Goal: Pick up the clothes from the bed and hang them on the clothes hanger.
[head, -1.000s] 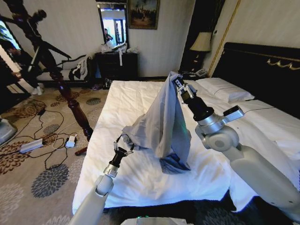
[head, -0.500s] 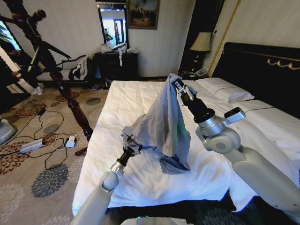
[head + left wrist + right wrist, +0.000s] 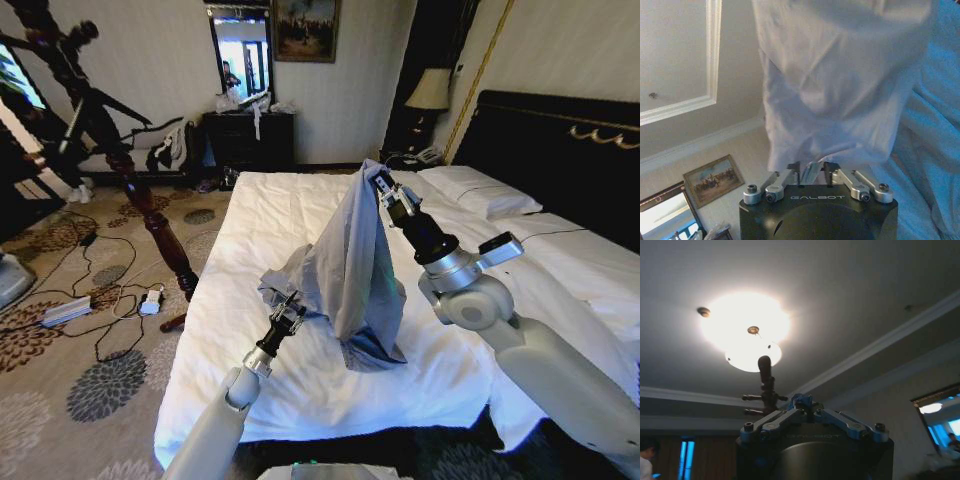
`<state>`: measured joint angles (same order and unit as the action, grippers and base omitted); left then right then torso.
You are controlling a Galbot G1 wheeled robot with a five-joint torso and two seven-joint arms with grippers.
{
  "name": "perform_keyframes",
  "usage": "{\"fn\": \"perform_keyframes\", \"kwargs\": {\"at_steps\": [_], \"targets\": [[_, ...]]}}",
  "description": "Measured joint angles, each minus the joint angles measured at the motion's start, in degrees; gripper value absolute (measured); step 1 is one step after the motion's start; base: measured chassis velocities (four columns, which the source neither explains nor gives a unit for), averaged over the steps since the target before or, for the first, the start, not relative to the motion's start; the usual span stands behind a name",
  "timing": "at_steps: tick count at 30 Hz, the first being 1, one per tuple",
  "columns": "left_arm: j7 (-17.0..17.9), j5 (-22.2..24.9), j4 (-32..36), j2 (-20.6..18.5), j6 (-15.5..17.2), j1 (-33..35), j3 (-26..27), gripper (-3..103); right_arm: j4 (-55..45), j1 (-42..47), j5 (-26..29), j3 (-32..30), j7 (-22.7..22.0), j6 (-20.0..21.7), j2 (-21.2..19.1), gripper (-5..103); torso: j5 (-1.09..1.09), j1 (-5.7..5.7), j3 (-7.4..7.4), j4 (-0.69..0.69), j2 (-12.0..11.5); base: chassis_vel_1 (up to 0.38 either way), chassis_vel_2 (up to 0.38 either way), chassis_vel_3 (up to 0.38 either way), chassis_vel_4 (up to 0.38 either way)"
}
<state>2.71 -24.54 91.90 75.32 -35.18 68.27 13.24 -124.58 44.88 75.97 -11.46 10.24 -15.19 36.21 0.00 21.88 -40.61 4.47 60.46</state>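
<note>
the shirt, soft grey-blue folds, hangs pinched in the right gripper, its low edge about to be clamped by the left gripper.

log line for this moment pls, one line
right gripper: shut on grey-blue shirt, held above bed | left gripper: closing on shirt's lower edge | coat stand: beside bed

Bed foot clear of draped clothes
</note>
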Motion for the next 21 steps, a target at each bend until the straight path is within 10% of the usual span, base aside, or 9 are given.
{"fn": "perform_keyframes", "kwargs": {"at_steps": [8,13,21], "targets": [[-2.2,8.1,8.6,-5.7,3.3,6.5,2.2,1,1.7,6.8,-3.6,-3.3,-5.3,-0.8,-0.5,0,-0.02,0.00,0.00,0.00,0.0,0.000,0.000,0.000,0.000],[-6.1,27.1,18.5,-12.6,9.2,14.8,10.6,0,3.4,12.9,-11.5,-5.0,-13.4,-2.2,0.5,0,0.00,0.00,0.00,-0.02,0.0,0.000,0.000,0.000,0.000],[-10.9,41.1,28.3,-17.6,11.3,24.5,26.3,0,-6.0,28.7,-22.2,-7.8,-8.6,-5.2,-2.0,0,-0.03,0.00,0.01,0.01,0.0,0.000,0.000,0.000,0.000]]}}
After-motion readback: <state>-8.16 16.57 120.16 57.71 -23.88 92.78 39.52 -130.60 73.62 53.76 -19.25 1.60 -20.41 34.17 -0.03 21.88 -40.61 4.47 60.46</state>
